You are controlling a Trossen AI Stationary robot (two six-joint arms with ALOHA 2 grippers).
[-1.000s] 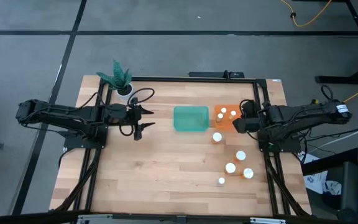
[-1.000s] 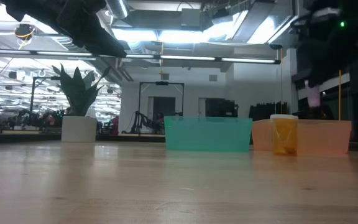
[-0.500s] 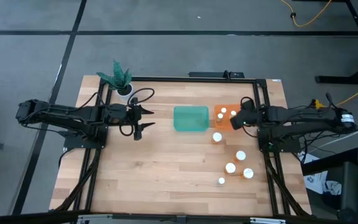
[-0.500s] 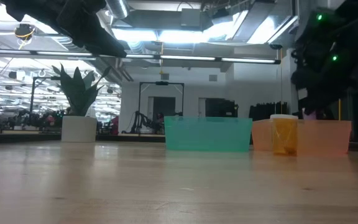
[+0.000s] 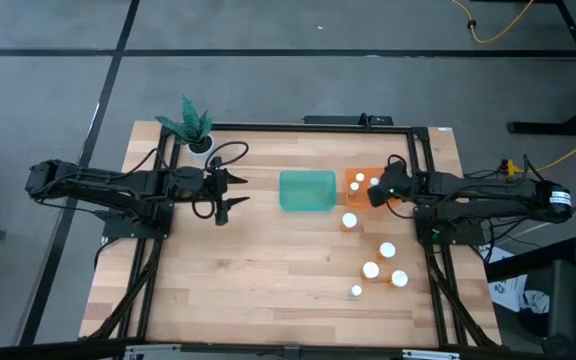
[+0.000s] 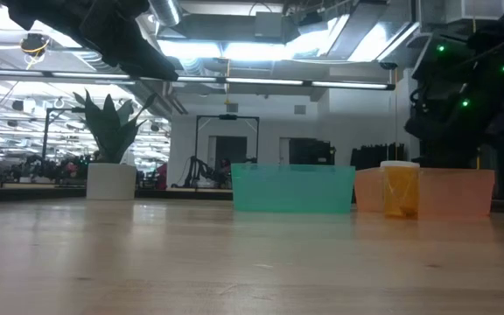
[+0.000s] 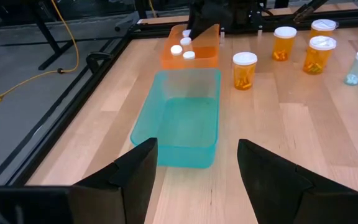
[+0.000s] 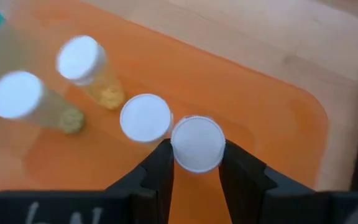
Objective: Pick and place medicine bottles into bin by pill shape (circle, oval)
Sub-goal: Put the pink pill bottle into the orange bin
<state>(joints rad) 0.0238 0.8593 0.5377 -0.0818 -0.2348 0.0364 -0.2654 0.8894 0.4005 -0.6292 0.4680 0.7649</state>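
— Count from the left of the translucent teal plastic bin (image 5: 307, 174), please: what is there?

— Far to its left, at the back corner of the light wooden table (image 5: 258, 290), one white pot with a green plant (image 5: 197, 138). Nearer the teal bin, on the same side, the left gripper (image 5: 230, 192) hangs above the boards. Its two dark fingers (image 7: 132, 177) stand apart with nothing between them.

— And inside the teal bin?

— No bottles; only its bare floor shows.

— To its right?

— One translucent orange plastic bin (image 5: 361, 201), just beside the teal bin. Three small clear bottles with round white caps stand in it (image 7: 176, 49) (image 7: 186, 41) (image 7: 189, 55). In two of them, yellowish pills show through the wall.

— Where is the right gripper (image 5: 376, 192)?

— Over the orange bin, on the side away from the teal bin. Its fingers (image 8: 160, 165) are closed on the white cap of a fourth clear bottle (image 8: 197, 142). That bottle hangs right beside one of the three. I cannot tell whether its base touches the bin floor.

— How many bottles are outside the bins?

— Five, all upright on the wood to the right of the teal bin and nearer the front edge. One amber bottle (image 5: 349, 220) stands just in front of the orange bin. Three more amber ones (image 5: 387, 250) (image 5: 371, 269) (image 5: 399, 278) stand in a loose group farther forward. The fifth is a smaller, pale clear bottle (image 5: 356, 291), nearest the front.

— So the totals?

— Two bins, two grippers, one plant, and nine bottles: three in the orange bin, one gripped, five on the table.
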